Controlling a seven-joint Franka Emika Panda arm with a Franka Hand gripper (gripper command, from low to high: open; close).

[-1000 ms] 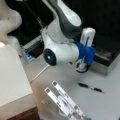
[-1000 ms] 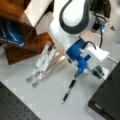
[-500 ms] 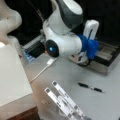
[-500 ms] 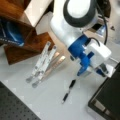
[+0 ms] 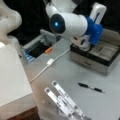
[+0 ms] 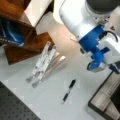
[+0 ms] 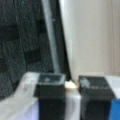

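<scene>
Grey desk [image 5: 67, 72] carried everything: the metal drawer box [image 5: 100, 56] at a front view's right, a pair of silver slotted rails [image 5: 63, 100] near its bottom, a white cable [image 5: 50, 62], and a black pen [image 5: 90, 87]. Over the box's far side hung the pincer [image 5: 83, 45], its two dark fingers [image 7: 50, 86] close together in the wrist view with only a narrow gap and a small pale scrap showing between them; whether that was gripped I could not tell. Nearest it lay the box, directly beneath, its long axis running along the desk's far right edge.
</scene>
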